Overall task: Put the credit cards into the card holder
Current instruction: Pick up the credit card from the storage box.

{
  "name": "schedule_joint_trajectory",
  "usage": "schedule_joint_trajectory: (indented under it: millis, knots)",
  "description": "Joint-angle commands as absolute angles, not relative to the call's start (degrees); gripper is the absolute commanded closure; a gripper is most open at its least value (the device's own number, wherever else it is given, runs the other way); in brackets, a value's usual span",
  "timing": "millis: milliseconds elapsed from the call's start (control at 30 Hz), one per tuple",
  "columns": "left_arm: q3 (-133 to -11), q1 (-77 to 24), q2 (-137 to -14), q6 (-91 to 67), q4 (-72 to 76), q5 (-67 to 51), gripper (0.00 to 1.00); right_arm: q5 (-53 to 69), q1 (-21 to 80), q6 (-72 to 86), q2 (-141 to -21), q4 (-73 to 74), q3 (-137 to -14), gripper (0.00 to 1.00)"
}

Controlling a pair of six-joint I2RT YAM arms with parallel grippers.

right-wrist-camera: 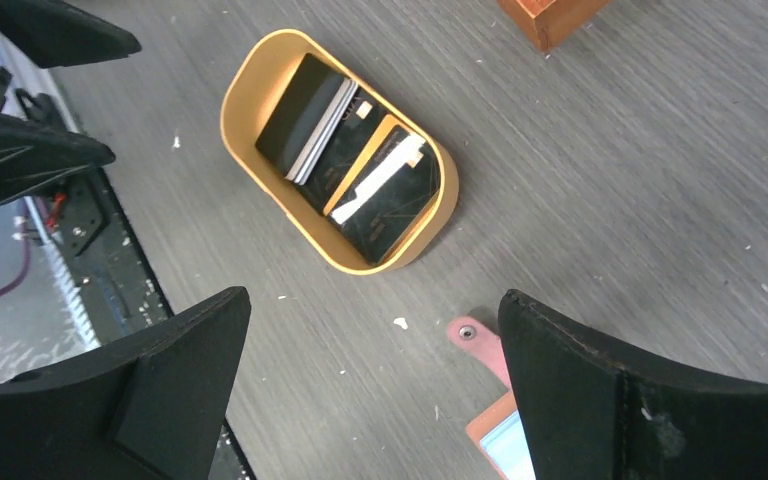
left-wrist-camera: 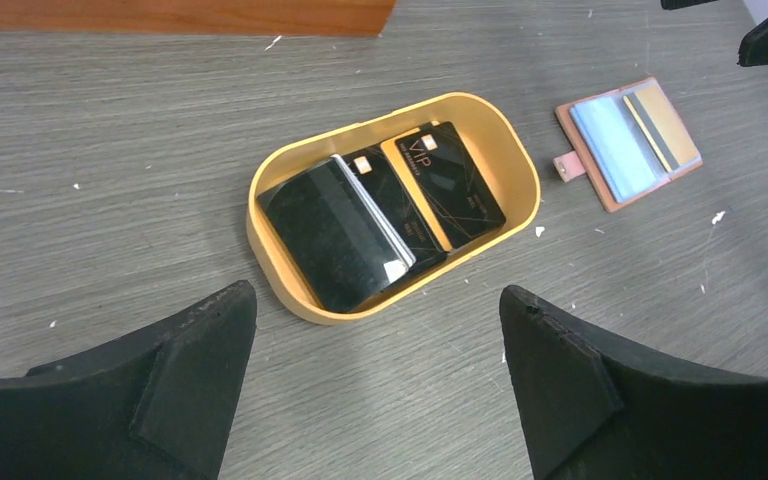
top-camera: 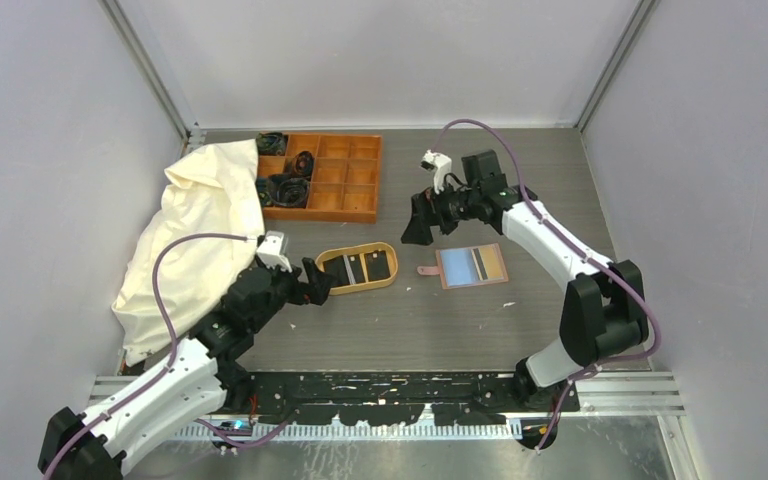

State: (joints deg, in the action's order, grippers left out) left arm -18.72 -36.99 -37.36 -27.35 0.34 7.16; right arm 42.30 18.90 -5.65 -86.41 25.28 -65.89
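So, from the top camera first: the oval wooden tray is seen near the middle of the table, and the credit cards are lying inside it. The card holder is laid open flat just to the right of the tray, apart from it, snap tab pointing toward the tray. A pale blue surface and a dark stripe can be made out on its open face. The left gripper is moving just beside the tray's left end, fingers spread, nothing held. The right gripper is hung above the table behind the card holder, also spread and empty. An orange compartment box and a crumpled white cloth are seen at the back left.

Left wrist view: the left gripper's fingers are set wide apart, with the tray framed between them. A few mostly black cards are stacked overlapping in it, one with gold trim and "VIP" lettering. The open holder is off to the upper right.

Right wrist view: the jaws are wide here too, nothing gripped. The tray with its cards is looked down on, and only the holder's tab and one corner are visible.
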Motion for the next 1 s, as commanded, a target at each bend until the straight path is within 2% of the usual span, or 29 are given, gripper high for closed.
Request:
schedule_joint_trajectory:
  millis: [0, 233, 400, 467, 533, 700, 833, 967]
  knots:
    - [-16.75, -36.79, -36.87, -29.92, 5.38, 11.41, 0.1, 33.94, 23.67, -5.6, -87.33, 23.31, -70.87, 0.01]
    - [-16.47, -36.74, -42.12, -30.58, 7.33, 12.55, 0.14, 35.63, 28.85, 1.82, -93.84, 19.87, -73.74, 0.01]
    - [-16.7, -36.74, -45.31, -31.47, 8.91, 12.85, 0.19, 36.83, 31.09, 10.64, -96.17, 12.35, -69.74, 0.0]
    - [-16.66, -36.66, -46.82, -32.05, 9.32, 14.25, 0.2, 36.87, 32.27, 13.94, -98.14, 10.73, -69.91, 0.04]
    - [-17.16, -36.41, -48.72, -32.73, 10.4, 14.97, 0.24, 37.5, 33.59, 17.22, -101.01, 9.9, -71.29, 0.13]
    - [-20.36, -33.72, -56.31, -33.49, 11.99, 12.5, 0.4, 36.74, 36.03, 21.74, -109.11, 12.42, -78.32, 0.29]
    - [-21.69, -31.29, -62.88, -34.9, 14.22, 7.16, 0.49, 34.32, 37.19, 22.19, -112.96, 13.63, -81.57, 0.34]
    - [-22.34, -30.83, -66.34, -34.96, 15.4, 5.89, 0.52, 33.17, 37.88, 23.03, -115.98, 14.46, -83.6, 0.39]
